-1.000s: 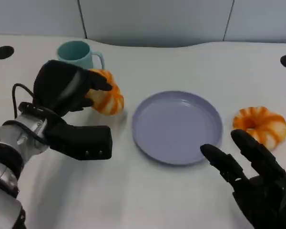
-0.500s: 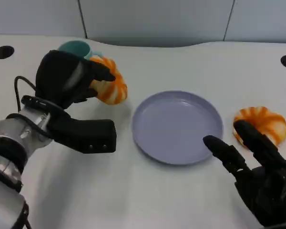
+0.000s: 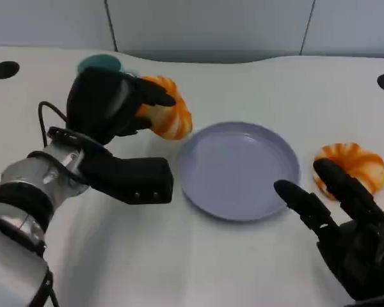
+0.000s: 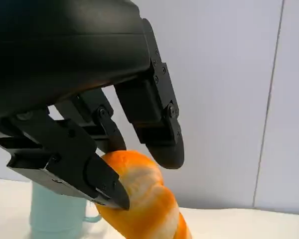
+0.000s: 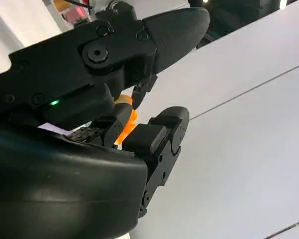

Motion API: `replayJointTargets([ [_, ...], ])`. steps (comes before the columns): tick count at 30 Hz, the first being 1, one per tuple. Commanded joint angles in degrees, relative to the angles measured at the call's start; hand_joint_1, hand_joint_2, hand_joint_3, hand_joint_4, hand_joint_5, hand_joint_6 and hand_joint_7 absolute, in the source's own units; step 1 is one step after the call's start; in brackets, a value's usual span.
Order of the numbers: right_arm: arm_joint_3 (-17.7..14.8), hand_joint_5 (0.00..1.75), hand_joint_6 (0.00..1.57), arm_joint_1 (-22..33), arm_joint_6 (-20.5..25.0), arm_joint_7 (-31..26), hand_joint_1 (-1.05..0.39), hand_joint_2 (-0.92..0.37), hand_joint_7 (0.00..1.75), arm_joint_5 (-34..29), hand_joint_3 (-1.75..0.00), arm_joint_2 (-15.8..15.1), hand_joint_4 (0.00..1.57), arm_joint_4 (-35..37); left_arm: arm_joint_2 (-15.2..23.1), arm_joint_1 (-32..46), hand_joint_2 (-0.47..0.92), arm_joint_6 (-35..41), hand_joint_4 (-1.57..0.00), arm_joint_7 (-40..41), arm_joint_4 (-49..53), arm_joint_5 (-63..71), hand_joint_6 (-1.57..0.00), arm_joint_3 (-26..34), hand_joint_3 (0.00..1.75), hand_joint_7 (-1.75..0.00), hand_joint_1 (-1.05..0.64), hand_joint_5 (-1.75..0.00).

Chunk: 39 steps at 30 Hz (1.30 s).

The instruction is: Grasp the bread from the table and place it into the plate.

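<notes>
One purple plate [image 3: 240,169] sits on the white bench [image 3: 198,262] with nothing in it. Left hand [image 3: 112,105] grips an orange bread [image 3: 169,115] lifted just beside the plate's rim. Behind it stands a teal mug [image 3: 99,62]. Another bread [image 3: 349,163] lies past the plate, near the right hand [image 3: 345,224], whose fingers are spread, holding nothing.

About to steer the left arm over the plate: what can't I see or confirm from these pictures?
- Mug: head view, mostly hidden behind the left hand.
- Held bread: the hand covers its near side; left wrist view cuts off its lower part.
- Second bread: partly behind the right hand.
- Plate: its height below the held bread can't be judged.
</notes>
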Motion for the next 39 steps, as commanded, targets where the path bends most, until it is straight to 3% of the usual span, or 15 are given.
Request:
replayJointTargets([
  [1,-0.6,0.33,0.77,-0.2,-0.6,-0.4,-0.63,-0.92,0.0,-0.1,-0.03,-0.2,0.68,0.1,-0.7,-2.0,0.68,-2.2,-1.38,2.6,-0.9,0.8,-1.28,-0.6,0.01,-0.01,0.05,-0.01],
  [18,-0.8,0.32,0.78,-0.4,-1.3,-0.1,-0.64,-0.92,0.0,-0.4,-0.03,0.1,0.68,0.2,-2.1,-2.4,0.67,-4.3,-1.39,3.2,-1.0,1.1,-1.29,-0.5,0.0,-0.01,0.07,-0.01],
  [22,-1.7,0.31,0.76,-0.3,-2.9,1.7,-0.62,-0.92,0.0,1.4,-0.06,0.6,0.66,-0.1,-7.6,0.2,0.69,-6.3,-1.43,2.3,-0.2,1.1,-1.3,-1.9,0.01,-0.01,0.1,-0.03],
  [39,-0.5,0.31,0.76,1.3,-4.8,1.3,-0.61,-0.92,0.0,1.0,-0.07,1.8,0.66,-1.1,-9.7,3.6,0.74,-9.3,-1.42,-1.7,0.5,-1.5,-1.28,-0.8,0.02,0.0,0.11,-0.04],
])
